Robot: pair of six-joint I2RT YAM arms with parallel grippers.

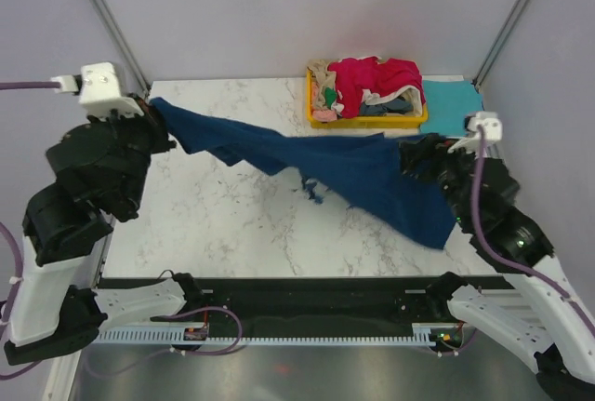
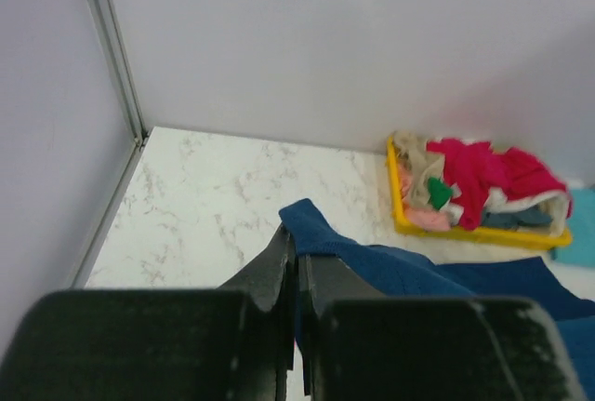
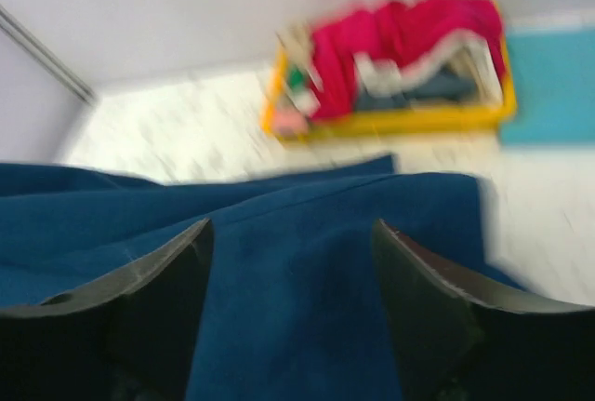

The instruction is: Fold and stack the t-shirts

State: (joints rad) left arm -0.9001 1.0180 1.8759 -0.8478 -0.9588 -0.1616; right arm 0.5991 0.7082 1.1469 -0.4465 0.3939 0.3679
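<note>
Not much of the job looks done yet, tbh. One navy t-shirt [image 1: 307,159] is strung out in the air between the two arms, bunched and twisted rather than spread flat, so no fold can be counted on it.

The left gripper [image 2: 294,252] is pressed together on one corner of that navy tee, with the cloth running away from its fingertips to the right. The right gripper [image 3: 290,226] is seen with its fingers spread wide. The navy cloth lies under and between them, but nothing seems to be pinched there. The wrist picture is blurred, so take that with some salt. Below the right gripper, a loose end of the shirt is draped down toward the near edge of the marble table [image 1: 232,224].

Ahead of the right gripper and a bit to its left, a yellow tray [image 1: 372,123] is heaped with unfolded tees: a crimson-pink t-shirt [image 1: 376,75] on top, something beige [image 1: 323,75] at the left end, other colours underneath. All of that is probably left to do.

A teal t-shirt [image 1: 449,103] is laid flat just beyond the right gripper, beside the tray. It's likely the one finished piece, maybe the start of the stack.

Nothing but the navy tee is really blocking the open marble between the grippers. The tray and teal tee crowd the far right corner, though.
</note>
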